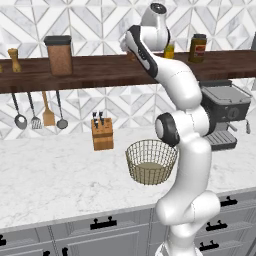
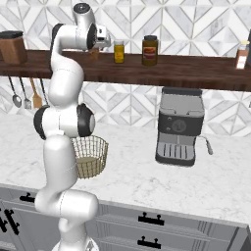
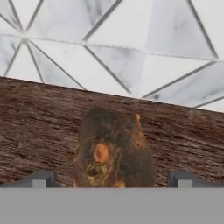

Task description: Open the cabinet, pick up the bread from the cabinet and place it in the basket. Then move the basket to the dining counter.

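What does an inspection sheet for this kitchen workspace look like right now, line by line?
Surface: white marble worktop over grey drawers, with a dark wooden shelf above.
Job's things: bread lies on the shelf, just ahead of the claw; basket stands on the worktop, with no bread in it.
Clutter: knife block, coffee machine, hanging utensils, jars on the shelf.
Grippers: claw raised to shelf height, open, one fingertip either side of the bread, not closed on it.
Cables: nothing seen.
Surroundings: patterned tile wall.

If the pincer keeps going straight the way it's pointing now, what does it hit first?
Most likely the bread, sitting dead ahead on the dark wooden shelf, between the open pincer tips. Tiled wall lies behind it; exact depth unclear.
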Controlling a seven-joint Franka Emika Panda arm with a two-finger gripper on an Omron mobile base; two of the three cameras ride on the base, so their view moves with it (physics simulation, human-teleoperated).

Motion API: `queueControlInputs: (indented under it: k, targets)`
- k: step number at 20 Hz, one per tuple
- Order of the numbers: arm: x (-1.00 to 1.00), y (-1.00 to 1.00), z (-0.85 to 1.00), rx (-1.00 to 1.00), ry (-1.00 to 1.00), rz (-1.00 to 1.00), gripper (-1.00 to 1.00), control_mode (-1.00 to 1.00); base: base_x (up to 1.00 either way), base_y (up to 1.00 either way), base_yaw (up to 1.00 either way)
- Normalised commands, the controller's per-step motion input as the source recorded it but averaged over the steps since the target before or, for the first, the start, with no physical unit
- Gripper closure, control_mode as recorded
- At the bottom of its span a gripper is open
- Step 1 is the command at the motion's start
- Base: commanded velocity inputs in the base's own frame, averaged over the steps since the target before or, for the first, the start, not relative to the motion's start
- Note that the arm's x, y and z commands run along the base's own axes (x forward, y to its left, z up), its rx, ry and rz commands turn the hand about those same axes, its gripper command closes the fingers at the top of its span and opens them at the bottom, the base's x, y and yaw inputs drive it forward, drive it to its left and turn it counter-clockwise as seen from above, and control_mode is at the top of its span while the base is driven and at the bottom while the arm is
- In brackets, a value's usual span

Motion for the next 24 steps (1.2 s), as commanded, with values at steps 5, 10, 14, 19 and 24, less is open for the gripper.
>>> queueControlInputs:
  k: [5,10,14,19,24]
  targets:
    - [0.10,0.10,-0.15,0.00,0.02,0.00,-1.00,-1.00,0.00,0.00,0.00]
    - [0.10,0.00,-0.29,-0.02,0.00,0.00,-1.00,-1.00,0.00,0.00,0.00]
    - [0.02,0.00,-0.03,0.00,0.00,0.00,-1.00,-1.00,0.00,0.00,0.00]
    - [-0.13,0.00,-0.04,0.00,0.00,0.00,1.00,-1.00,0.00,0.00,0.00]
    - [-0.89,0.00,0.00,0.01,-0.17,-0.05,1.00,-1.00,0.00,0.00,0.00]
